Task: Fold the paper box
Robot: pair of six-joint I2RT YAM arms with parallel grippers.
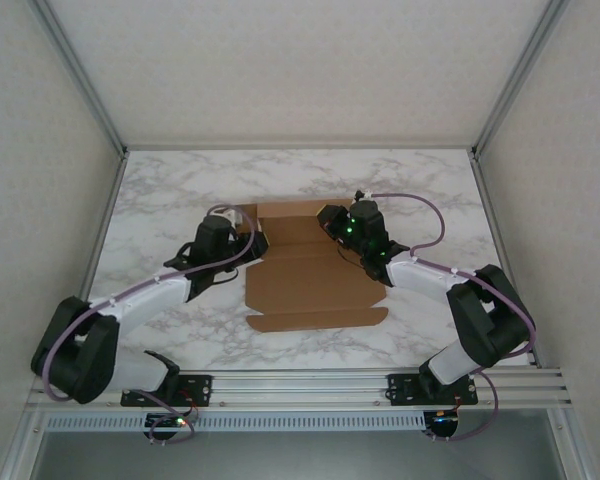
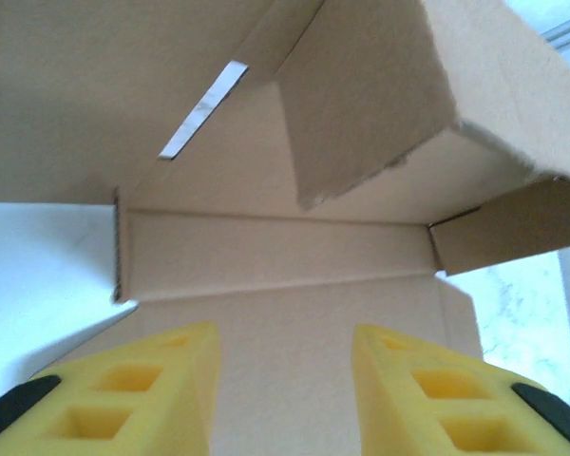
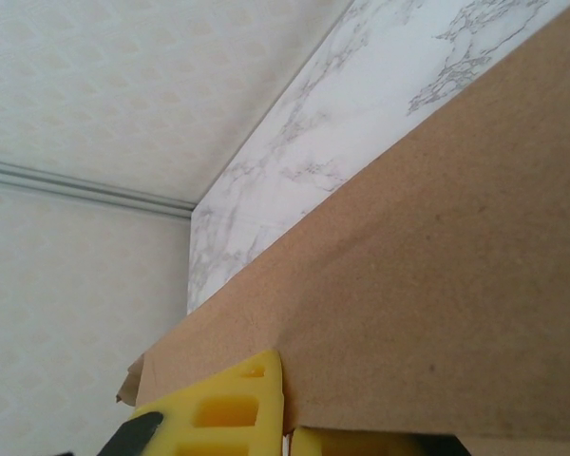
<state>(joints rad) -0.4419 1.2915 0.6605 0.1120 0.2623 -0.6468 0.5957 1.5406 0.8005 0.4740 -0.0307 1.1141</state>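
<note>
**Colleague:** What's nearest your cameras?

**Operator:** At the bottom of my left wrist view is the left gripper (image 2: pixel 283 334). Its yellow foam fingers (image 2: pixel 176 380) stand partly apart and I see nothing clamped between them. At the bottom of the right wrist view, the right gripper (image 3: pixel 287 418) is pinched tight on a raised cardboard wall.

**Colleague:** And the workpiece?

**Operator:** That's the paper box (image 1: pixel 310 285), a plain brown die-cut sheet of corrugated cardboard. In the top view it sits mid-frame on the white marble-patterned table (image 1: pixel 160 200). Its lower part lies flat and its upper part is partly folded up between the left gripper (image 1: pixel 245 238) and the right gripper (image 1: pixel 332 222).

**Colleague:** How will it handle?

**Operator:** I'd judge it light and fairly stiff across the panels, and willing to bend only along the scored creases. It should slide easily on that smooth top, so I'd pin it with one arm while the other folds. I'd take hold at a flap's free edge near a crease, gently, because a hard pinch would dent the fluting.

**Colleague:** Counts?

**Operator:** One cardboard piece, two grippers, one table. In the left wrist view I make out one slit (image 2: pixel 204 109) at the upper left and one small tab (image 2: pixel 508 228) at the right. I can't see enough to count the other flaps.
</note>
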